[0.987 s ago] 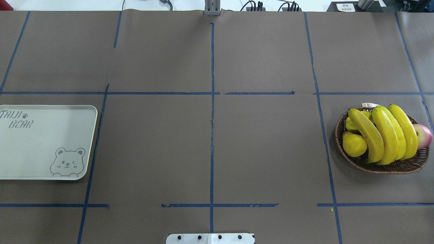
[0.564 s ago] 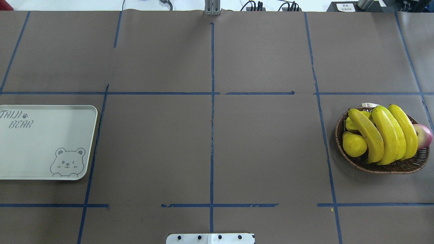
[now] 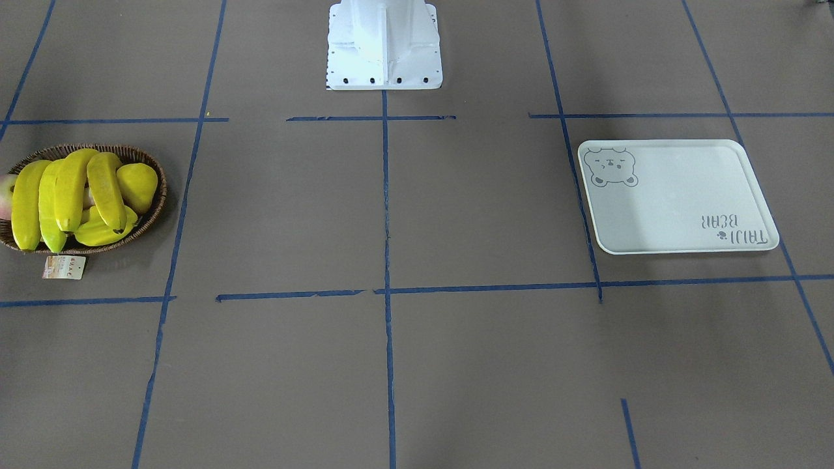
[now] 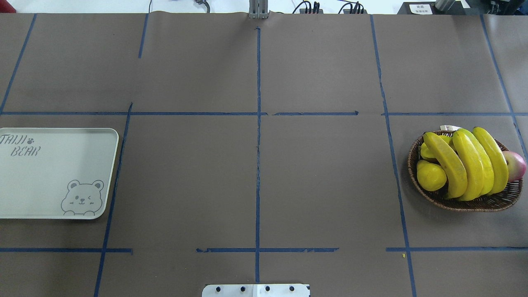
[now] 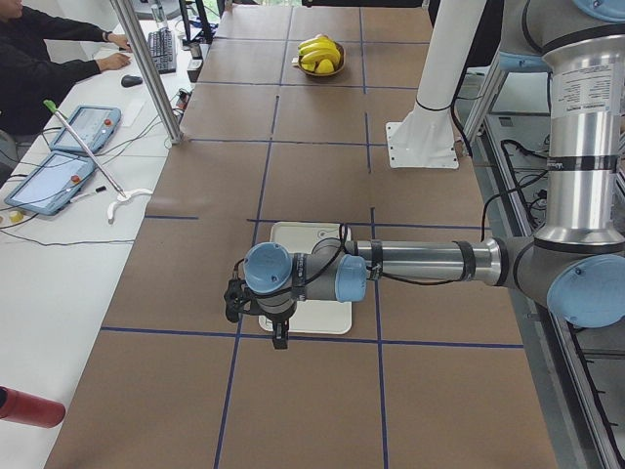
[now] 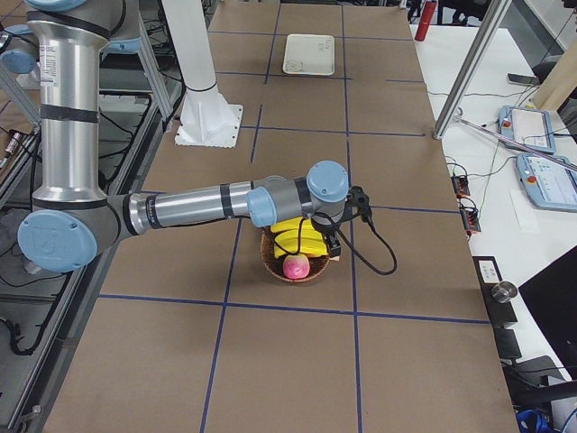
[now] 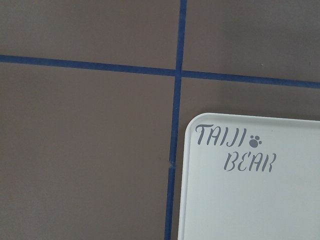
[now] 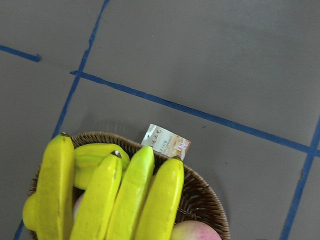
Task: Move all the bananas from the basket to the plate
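Left gripper (image 5: pixel 279 338) state: we cannot tell whether its fingers are spread or pressed together, because it shows only in the side view from the table's left end. In that view it hangs from a level forearm above the near corner of the plate (image 5: pixel 330 319). (Neither wrist camera catches its own fingers.) The left wrist view looks straight down on the plate's lettered corner, which reads "TAIJI BEAR" with a paw print. It also shows crossing blue tape lines (image 7: pixel 176 100) on the brown table cover (image 7: pixel 85 160).

Farther along the table we find the white robot base (image 5: pixel 420 147), fixed at the right edge about midway.

At the far end sits the basket (image 4: pixel 474 204), well apart from the plate. Four bananas (image 4: pixel 466 165) lie in it side by side, piled over the other fruit. A yellow pear (image 4: pixel 431 175) rests at their left and a pink apple (image 4: pixel 517 165) at their right. A paper tag (image 3: pixel 64 267) lies on the table just beside the rim.

Right gripper (image 6: pixel 330 242) hangs above the bananas. We cannot tell its state either.
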